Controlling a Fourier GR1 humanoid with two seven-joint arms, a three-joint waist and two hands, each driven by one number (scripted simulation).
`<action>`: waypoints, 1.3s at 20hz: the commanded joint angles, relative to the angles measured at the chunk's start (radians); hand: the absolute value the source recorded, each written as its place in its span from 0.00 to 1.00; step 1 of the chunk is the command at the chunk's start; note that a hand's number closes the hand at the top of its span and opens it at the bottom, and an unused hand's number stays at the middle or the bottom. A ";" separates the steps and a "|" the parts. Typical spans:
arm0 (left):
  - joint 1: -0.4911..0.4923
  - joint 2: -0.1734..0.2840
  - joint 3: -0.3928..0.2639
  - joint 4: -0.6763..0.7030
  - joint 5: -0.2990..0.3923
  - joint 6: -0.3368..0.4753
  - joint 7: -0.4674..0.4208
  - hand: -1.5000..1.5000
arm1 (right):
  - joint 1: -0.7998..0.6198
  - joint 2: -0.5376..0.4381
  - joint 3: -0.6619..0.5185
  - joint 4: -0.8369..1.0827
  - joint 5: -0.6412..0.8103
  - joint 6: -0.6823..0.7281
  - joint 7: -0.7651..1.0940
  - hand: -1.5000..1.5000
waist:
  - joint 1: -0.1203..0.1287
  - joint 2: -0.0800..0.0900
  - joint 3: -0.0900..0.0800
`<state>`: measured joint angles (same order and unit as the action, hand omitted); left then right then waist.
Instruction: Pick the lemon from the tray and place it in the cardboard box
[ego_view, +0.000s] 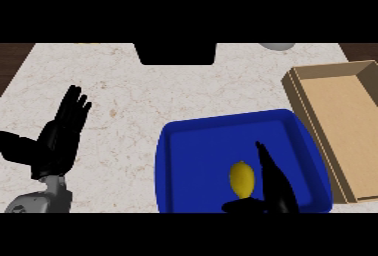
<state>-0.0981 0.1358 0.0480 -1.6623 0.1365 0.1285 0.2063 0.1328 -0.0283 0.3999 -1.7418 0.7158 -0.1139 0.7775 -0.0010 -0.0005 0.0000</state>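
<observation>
The right hand (275, 187) is positioned over the blue tray (214, 145), entering from the lower edge of the head view. Its fingers (263, 156) are extended straight toward the far side of the tray, and its thumb is spread out to the left, below the lemon (242, 178). The hand is held spread; nothing is gripped by it.

The lemon is seen lying in the tray's near half, just beside the fingers on their left and just above the thumb. Whether it is touched cannot be determined.

The left hand (59, 137) is held at rest over the desk (125, 80) at the left, fingers straight and pointing away.

The cardboard box (341, 125) is placed directly to the right of the tray.
</observation>
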 joint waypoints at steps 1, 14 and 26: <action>0.009 0.016 0.047 0.027 0.033 -0.052 -0.025 0.50 | -0.005 -0.003 0.001 0.021 0.001 0.013 -0.026 0.00 | 0.001 0.000 0.000; -0.014 -0.045 0.005 0.000 -0.035 0.007 0.011 0.50 | -0.038 -0.036 0.036 0.017 0.133 0.023 -0.047 1.00 | -0.001 0.000 0.000; -0.039 -0.039 -0.004 0.002 -0.027 -0.027 0.025 0.50 | -0.362 0.001 0.187 0.214 0.414 0.097 -0.074 1.00 | 0.041 0.005 -0.001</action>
<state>-0.1184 0.1074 0.0612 -1.6553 0.1116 0.1007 0.2178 -0.0732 -0.0420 0.5151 -1.6232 1.0419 -0.0880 0.7194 0.0157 0.0015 -0.0007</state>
